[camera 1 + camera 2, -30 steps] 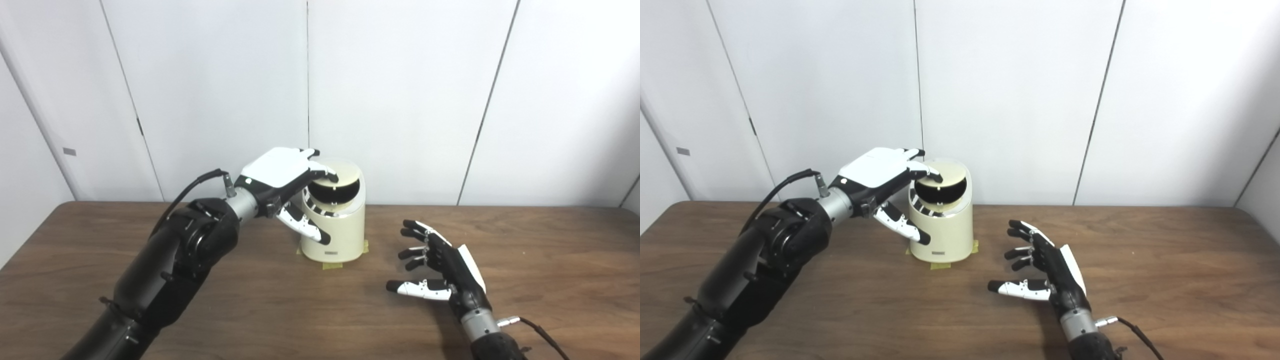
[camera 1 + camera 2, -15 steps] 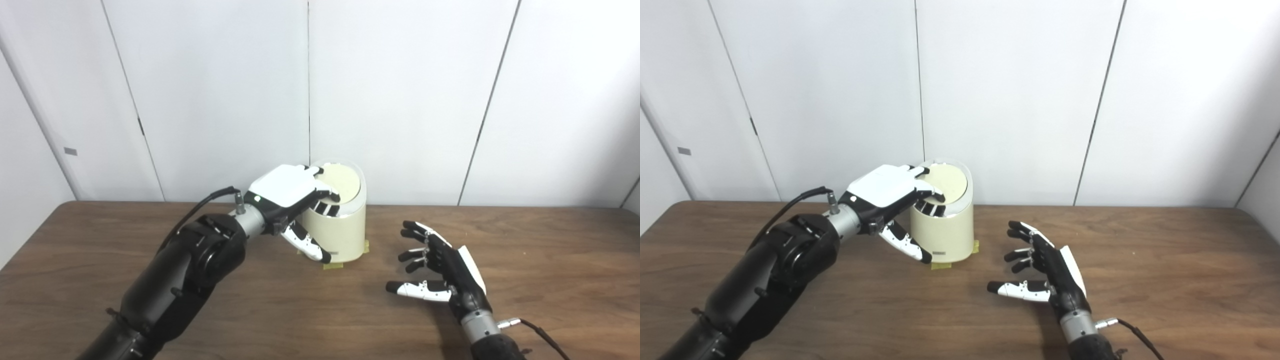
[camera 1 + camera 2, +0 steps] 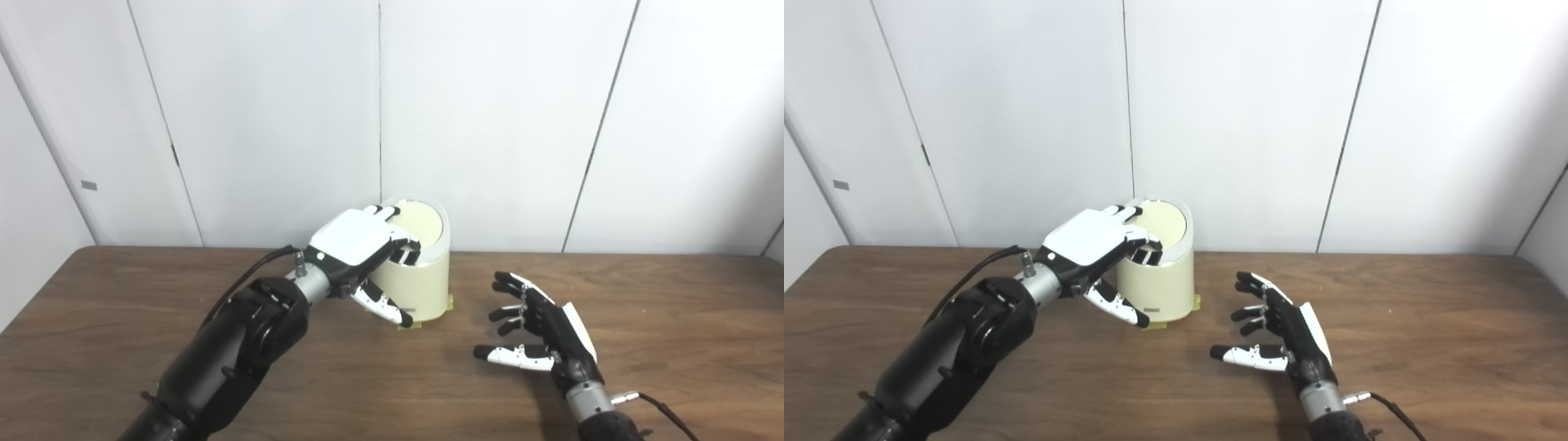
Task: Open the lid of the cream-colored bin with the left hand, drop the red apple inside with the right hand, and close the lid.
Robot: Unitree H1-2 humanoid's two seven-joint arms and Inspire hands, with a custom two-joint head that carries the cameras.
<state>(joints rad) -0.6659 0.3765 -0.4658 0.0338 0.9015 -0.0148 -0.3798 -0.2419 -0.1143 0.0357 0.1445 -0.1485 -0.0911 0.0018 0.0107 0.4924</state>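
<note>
Cream bin (image 3: 422,288) stands at the table's (image 3: 122,306) back edge, lid (image 3: 419,223) down flat. Left hand (image 3: 358,245) rests on the lid's near rim, fingers draped, gripping nothing. Right hand (image 3: 542,334) beside, fingers spread, empty.

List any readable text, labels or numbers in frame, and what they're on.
No text is readable.
Small label low on the front of the cream bin: too small and blurred to read.
Small grey tag on the left wall panel: no legible marking.
Left hand and right hand: no visible lettering.
</note>
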